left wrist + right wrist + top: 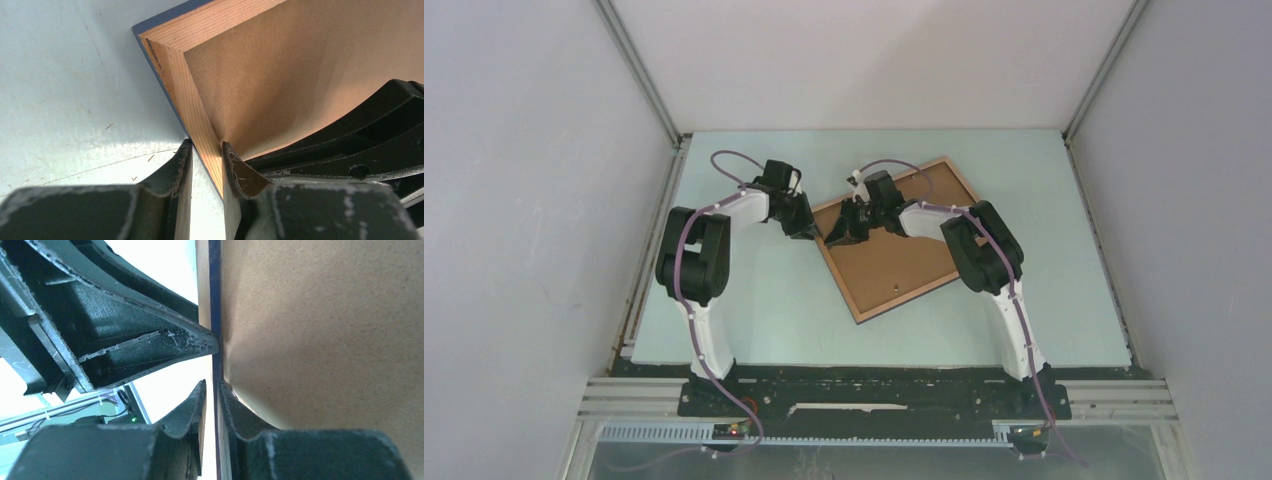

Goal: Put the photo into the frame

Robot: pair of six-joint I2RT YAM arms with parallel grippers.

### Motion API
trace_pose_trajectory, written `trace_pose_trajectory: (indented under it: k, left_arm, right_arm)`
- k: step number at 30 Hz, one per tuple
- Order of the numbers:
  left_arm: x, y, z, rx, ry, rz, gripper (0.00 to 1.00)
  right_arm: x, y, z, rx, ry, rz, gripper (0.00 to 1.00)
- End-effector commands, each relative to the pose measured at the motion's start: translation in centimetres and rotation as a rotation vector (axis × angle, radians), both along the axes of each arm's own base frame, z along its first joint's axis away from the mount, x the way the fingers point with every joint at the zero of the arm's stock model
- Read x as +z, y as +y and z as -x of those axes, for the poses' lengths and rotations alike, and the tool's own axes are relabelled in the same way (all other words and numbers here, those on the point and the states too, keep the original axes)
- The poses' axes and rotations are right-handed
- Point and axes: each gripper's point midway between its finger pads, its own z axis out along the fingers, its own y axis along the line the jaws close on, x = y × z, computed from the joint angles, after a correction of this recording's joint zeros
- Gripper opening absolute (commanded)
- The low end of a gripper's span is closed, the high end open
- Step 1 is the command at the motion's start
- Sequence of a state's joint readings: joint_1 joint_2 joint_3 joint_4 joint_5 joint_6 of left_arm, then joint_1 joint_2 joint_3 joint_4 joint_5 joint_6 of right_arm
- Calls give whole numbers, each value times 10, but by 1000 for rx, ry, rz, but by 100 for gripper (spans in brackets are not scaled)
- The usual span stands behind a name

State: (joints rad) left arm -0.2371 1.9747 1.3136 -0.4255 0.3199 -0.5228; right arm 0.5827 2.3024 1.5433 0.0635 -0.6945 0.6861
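The frame (906, 302) lies tilted on the table with its light wood face up, and the plain brown backing board (894, 262) fills it. The photo is not in view. My left gripper (810, 229) is at the frame's left corner. In the left wrist view its jaws (206, 155) straddle the wood rail (180, 75), shut on it beside the board (290, 65). My right gripper (845, 228) sits just to the right on the same end. In the right wrist view it (212, 390) is shut on the thin navy frame edge (215, 300), with the board (325, 340) to the right.
The pale green table (764, 320) is walled in by white panels on the left, back and right. The left gripper's finger (150, 345) crosses the right wrist view, touching the frame edge just above my right gripper's jaws. The arm bases stand at the near edge.
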Motion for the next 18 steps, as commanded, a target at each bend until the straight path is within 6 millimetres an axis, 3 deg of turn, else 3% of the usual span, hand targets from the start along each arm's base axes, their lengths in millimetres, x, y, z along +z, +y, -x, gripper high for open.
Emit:
trace_pose_trajectory:
  k: [1, 9, 18]
  left_arm:
    - [31, -5, -20, -23, -93, 34, 1]
    - [33, -5, -21, -23, -99, 35, 1]
    - [33, -2, -21, -17, -97, 33, 1]
  right_arm:
    - [1, 4, -13, -5, -24, 9, 22]
    - [-17, 1, -1, 3, 22, 98, 23]
    - [-15, 1, 7, 20, 6, 93, 22]
